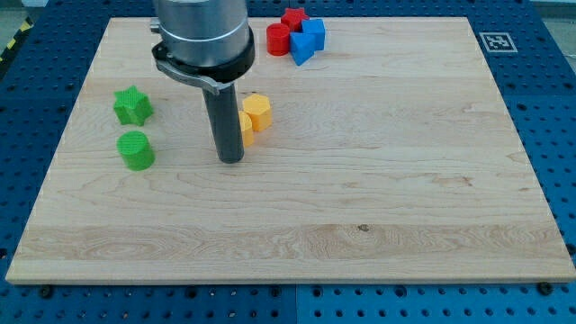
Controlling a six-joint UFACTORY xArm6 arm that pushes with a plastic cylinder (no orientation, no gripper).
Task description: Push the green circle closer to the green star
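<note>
The arm enters from the top of the frame, left of centre, as a broad grey cylinder ringed by a dark collar. Below the collar a straight dark rod hangs upright, pointing down. My tip (231, 160) sits at the rod's lower end, left of the frame's centre, about halfway down the picture.

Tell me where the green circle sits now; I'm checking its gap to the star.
The green circle lies at the board's left side in the camera view, just below the green star and apart from it, with my tip off to its right.
</note>
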